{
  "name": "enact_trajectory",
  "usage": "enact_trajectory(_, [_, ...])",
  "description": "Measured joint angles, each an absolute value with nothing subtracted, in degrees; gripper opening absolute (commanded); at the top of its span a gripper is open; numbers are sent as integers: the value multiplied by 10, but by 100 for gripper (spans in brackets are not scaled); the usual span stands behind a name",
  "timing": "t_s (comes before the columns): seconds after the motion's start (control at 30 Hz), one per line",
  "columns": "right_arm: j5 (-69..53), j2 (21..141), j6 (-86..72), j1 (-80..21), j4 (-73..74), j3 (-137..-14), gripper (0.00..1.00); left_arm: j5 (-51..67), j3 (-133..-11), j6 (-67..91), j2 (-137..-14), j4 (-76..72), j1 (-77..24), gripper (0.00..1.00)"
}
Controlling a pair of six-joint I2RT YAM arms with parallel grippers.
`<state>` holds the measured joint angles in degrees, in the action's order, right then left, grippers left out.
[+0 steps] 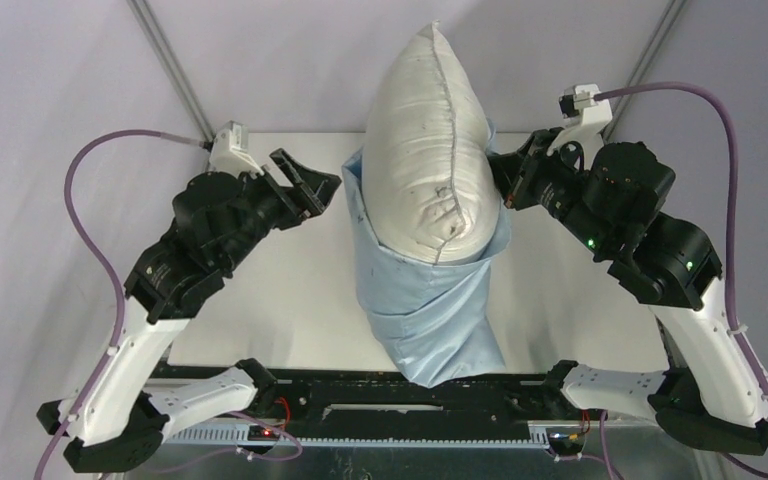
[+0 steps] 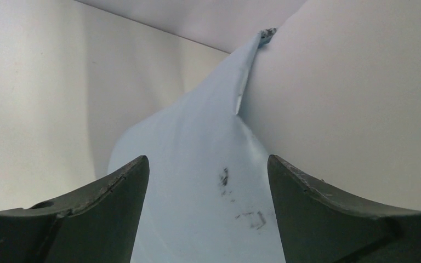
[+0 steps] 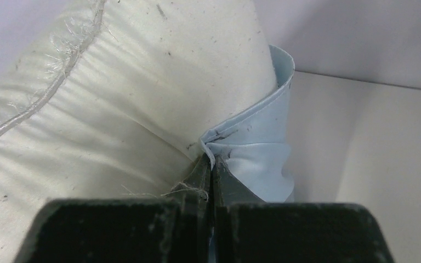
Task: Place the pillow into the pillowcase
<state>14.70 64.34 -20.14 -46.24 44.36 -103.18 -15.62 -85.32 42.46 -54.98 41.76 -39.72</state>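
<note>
Standing partly inside the pillowcase (image 1: 430, 310), the pillow (image 1: 428, 130) sticks out above

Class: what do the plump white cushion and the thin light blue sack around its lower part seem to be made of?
The plump white cushion looks like faintly shiny woven cloth over soft stuffing: fine wrinkles, stitched fraying seam, puffed shape. The thin light blue sack looks like matte light cloth, perhaps cotton: it creases, folds and curls at its hem.
</note>
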Motion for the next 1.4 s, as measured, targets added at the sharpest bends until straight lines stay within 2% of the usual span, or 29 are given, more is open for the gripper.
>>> enact_trajectory(0.13, [148,648,-202,-474,443,-1032,0,-146,-887,419,-583,419,-398,82])
enact_trajectory(0.27, [148,651,-202,-482,443,-1032,0,-143,-908,410,-621,423,-399,67])
enact_trajectory(0.4, [150,651,-201,-484,444,-1031,0,-147,-924,398,-650,452,-400,58])
enact_trajectory(0.5, [152,651,-201,-485,444,-1030,0,-149,-925,389,-661,467,-401,30])
enact_trajectory(0.53, [152,651,-201,-486,444,-1030,0,-149,-925,387,-663,472,-402,25])
enact_trajectory(0.7, [153,651,-199,-490,448,-1030,0,-146,-925,375,-665,483,-413,47])
enact_trajectory(0.8, [154,654,-196,-490,452,-1032,0,-143,-926,370,-667,490,-427,52])
enact_trajectory(0.83, [155,656,-195,-490,454,-1035,0,-143,-930,369,-670,493,-432,49])
enact_trajectory(0.87, [157,659,-193,-490,455,-1038,0,-143,-937,369,-674,498,-437,39])
enact_trajectory(0.93, [159,666,-189,-490,460,-1047,0,-143,-948,369,-682,503,-443,12])
enact_trajectory(0.97, [159,670,-187,-490,462,-1054,0,-144,-953,367,-684,503,-445,2])
enact_trajectory(1.17, [164,693,-174,-490,469,-1079,0,-153,-992,363,-687,510,-476,0])
enact_trajectory(1.4, [168,724,-164,-499,497,-1160,0,-162,-1138,340,-699,455,-502,0])
